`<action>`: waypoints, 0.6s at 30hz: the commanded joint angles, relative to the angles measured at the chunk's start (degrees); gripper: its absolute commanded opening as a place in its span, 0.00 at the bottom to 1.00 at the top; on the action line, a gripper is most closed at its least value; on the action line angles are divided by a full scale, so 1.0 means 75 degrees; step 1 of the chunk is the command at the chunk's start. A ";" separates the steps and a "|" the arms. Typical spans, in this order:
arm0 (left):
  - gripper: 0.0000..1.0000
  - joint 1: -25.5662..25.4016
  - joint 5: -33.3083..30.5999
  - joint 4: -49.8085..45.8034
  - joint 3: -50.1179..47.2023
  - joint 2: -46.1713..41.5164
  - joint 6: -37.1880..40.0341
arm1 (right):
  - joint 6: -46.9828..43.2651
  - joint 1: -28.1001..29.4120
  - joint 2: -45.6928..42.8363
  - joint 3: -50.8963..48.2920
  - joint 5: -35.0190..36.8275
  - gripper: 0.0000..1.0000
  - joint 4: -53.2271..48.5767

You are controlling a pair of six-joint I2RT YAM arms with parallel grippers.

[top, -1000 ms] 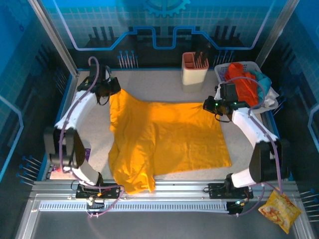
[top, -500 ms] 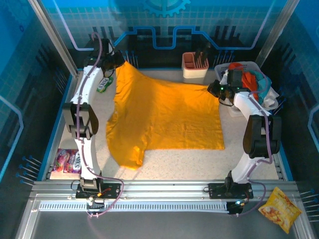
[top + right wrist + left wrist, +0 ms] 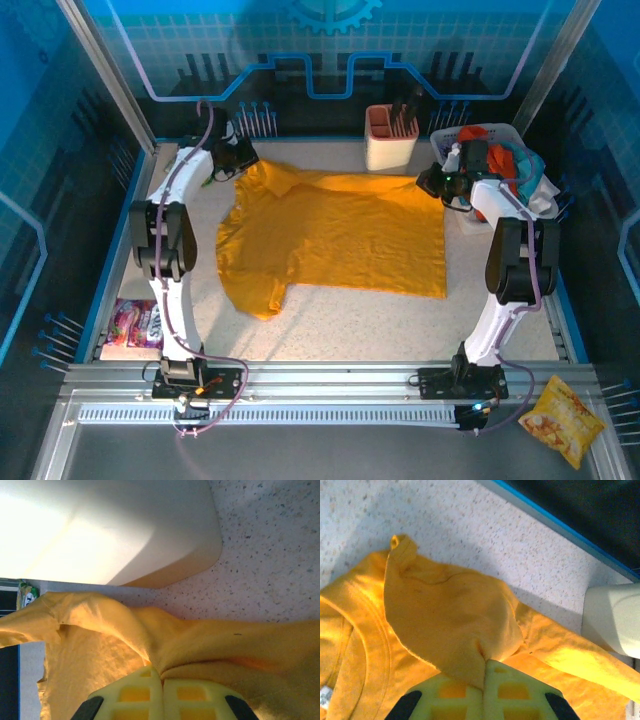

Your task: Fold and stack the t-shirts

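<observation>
Pinching the yellow t-shirt [image 3: 340, 235] at both far corners: closed tight with the left fingers [image 3: 452, 700] on a bunched fold at the shoulder, and just as tight with the right fingers [image 3: 192, 697] on a gathered ridge at the opposite corner. Spread mostly flat on the tabletop [image 3: 330, 330] between the two pinches and on the near side of them, with one sleeve skewed off below the left fingers and the collar just left of that pinch. Just behind the right fingers, a white basket [image 3: 440, 150] heaped with the other t-shirts [image 3: 490, 165]; farther back between the two grips, a beige pot [image 3: 390, 140]. Likely trouble from here: shallow pinches, so a hard or uneven tug could slide the cloth out of one grip and drop that corner in a heap. Swinging the right fingers back risks knocking the basket or snagging cloth on its rim. Letting go with the folds bunched as now would set creases into the first fold. Lifting unevenly could drag the skewed sleeve under the body.
</observation>
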 commanded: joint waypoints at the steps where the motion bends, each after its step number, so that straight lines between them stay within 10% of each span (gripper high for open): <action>1: 0.00 0.0054 0.0241 0.0227 -0.0318 -0.0862 -0.0248 | -0.0192 -0.0075 0.0060 0.0217 -0.0128 0.01 -0.0333; 18: 0.00 0.0333 0.0549 -0.0306 -0.2373 -0.2342 -0.1073 | -0.0735 -0.0484 0.0077 -0.0019 0.0489 0.01 -0.1707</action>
